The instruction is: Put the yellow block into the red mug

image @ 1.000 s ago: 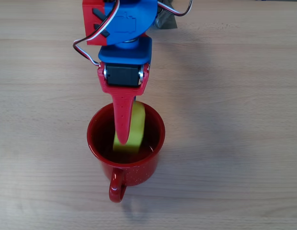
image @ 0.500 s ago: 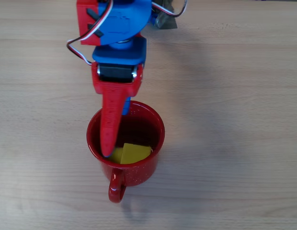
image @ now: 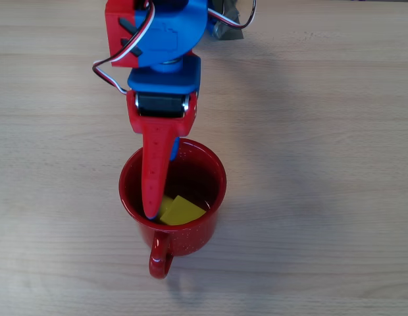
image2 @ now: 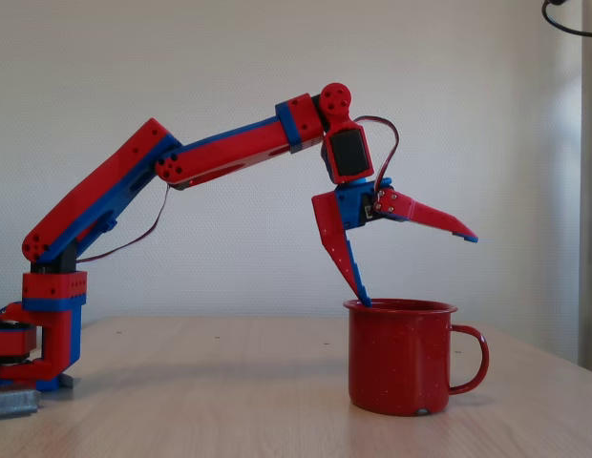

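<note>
The red mug (image: 188, 239) stands on the wooden table with its handle toward the bottom of the overhead view; in the fixed view the red mug (image2: 399, 358) has its handle on the right. The yellow block (image: 182, 211) lies loose on the mug's floor, against the near wall. My gripper (image: 162, 186) hangs open over the mug, its long red finger stretched across the opening. In the fixed view the gripper (image2: 417, 267) is spread wide: one fingertip points down at the mug's left rim, the other juts out to the right above the mug. Nothing is between the fingers.
The arm's base (image2: 48, 334) is fixed at the table's left end in the fixed view, with a grey metal clamp (image: 227, 29) at the top edge of the overhead view. Bare wooden table (image: 322, 164) surrounds the mug.
A second ago the block stood upright in the gripper inside the mug. The gripper has opened wide, the block has dropped and lies flat, and the arm has shifted slightly left.
</note>
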Controlling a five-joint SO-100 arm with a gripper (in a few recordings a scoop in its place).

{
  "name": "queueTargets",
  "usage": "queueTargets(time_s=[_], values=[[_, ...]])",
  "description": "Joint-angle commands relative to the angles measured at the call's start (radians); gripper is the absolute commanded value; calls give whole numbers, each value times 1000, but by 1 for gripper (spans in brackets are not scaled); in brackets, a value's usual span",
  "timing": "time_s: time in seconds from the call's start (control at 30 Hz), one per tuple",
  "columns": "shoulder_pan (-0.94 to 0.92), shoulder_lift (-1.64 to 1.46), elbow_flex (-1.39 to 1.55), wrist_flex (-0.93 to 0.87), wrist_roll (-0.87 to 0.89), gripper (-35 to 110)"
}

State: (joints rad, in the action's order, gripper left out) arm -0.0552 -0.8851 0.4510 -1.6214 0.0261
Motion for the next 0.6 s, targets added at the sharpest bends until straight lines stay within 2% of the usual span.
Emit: queueTargets(time_s=[0.0,0.1,0.27,0.33,0.43,0.57], values=[[-5,-224,14,20,20,60],[-3,-279,44,21,34,55],[-2,-360,54,41,44,32],[-2,-396,74,55,40,17],[-6,-456,123,86,58,1],[-3,-543,215,100,46,0]])
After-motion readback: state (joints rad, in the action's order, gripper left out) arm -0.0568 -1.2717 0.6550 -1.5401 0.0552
